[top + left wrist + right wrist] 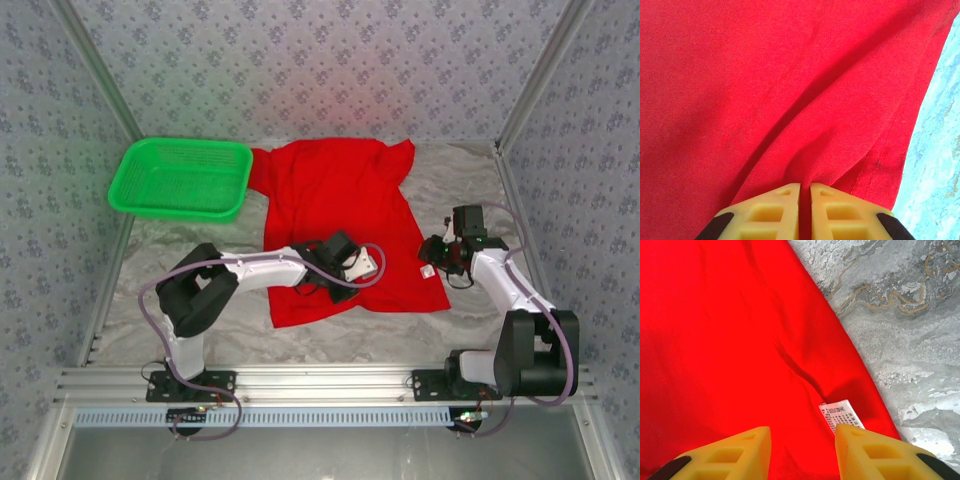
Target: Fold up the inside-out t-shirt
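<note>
The inside-out t-shirt [340,200] lies spread on the table, plain red side up, collar end toward the back. My left gripper [362,264] rests low on the shirt near its front hem. In the left wrist view its yellow jaws [805,187] stand almost together, with a ridge of red cloth [790,100] showing in the narrow slit. My right gripper [436,262] hovers over the shirt's right edge. It is open [802,432], with flat red cloth below and the small white tag [840,415] beside its right finger.
A green plastic basket [180,178] stands at the back left, touching the shirt's sleeve. Grey marbled table surface [470,190] shows to the right of the shirt and in front of it. Patterned walls close in the back and both sides.
</note>
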Robot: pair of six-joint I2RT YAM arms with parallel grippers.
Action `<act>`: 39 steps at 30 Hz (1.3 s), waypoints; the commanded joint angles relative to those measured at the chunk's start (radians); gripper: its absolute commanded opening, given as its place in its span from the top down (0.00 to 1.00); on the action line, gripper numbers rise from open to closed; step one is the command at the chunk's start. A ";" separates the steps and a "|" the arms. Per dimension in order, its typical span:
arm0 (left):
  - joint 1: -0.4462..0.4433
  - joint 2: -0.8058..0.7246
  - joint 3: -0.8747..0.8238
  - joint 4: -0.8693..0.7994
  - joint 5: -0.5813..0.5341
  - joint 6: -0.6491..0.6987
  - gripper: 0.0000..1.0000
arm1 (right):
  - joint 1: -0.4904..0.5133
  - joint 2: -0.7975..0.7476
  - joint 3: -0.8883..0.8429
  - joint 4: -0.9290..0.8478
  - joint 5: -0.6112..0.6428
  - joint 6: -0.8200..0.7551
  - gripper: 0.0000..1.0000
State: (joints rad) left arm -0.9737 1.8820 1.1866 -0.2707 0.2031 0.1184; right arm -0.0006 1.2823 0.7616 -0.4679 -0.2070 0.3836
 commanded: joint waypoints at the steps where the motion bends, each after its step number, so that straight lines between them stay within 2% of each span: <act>1: 0.013 -0.001 0.030 -0.024 0.040 -0.012 0.87 | -0.005 -0.017 -0.008 -0.014 -0.015 -0.017 0.59; 7: 0.018 -0.006 0.027 -0.019 0.059 -0.019 0.83 | -0.005 -0.017 -0.008 -0.016 -0.017 -0.018 0.59; 20: 0.020 -0.044 0.018 0.002 0.071 -0.050 1.00 | -0.004 -0.024 -0.007 -0.020 -0.017 -0.019 0.59; 25: 0.045 -0.104 -0.006 0.029 0.079 -0.112 1.00 | 0.013 -0.086 -0.015 -0.015 -0.034 -0.031 0.59; 28: 0.066 -0.145 -0.035 0.056 0.109 -0.152 1.00 | 0.048 -0.149 -0.020 -0.013 -0.046 -0.056 0.59; 34: 0.094 -0.201 -0.065 0.085 0.104 -0.209 1.00 | 0.200 -0.282 -0.066 0.055 -0.096 -0.114 0.58; 39: 0.150 -0.228 -0.101 0.129 0.199 -0.263 1.00 | 0.324 -0.369 -0.164 0.208 -0.173 -0.142 0.47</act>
State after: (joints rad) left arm -0.8528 1.6871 1.1057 -0.1799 0.3283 -0.0952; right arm 0.2798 0.9432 0.6495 -0.3576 -0.3161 0.2741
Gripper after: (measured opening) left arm 0.042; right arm 0.521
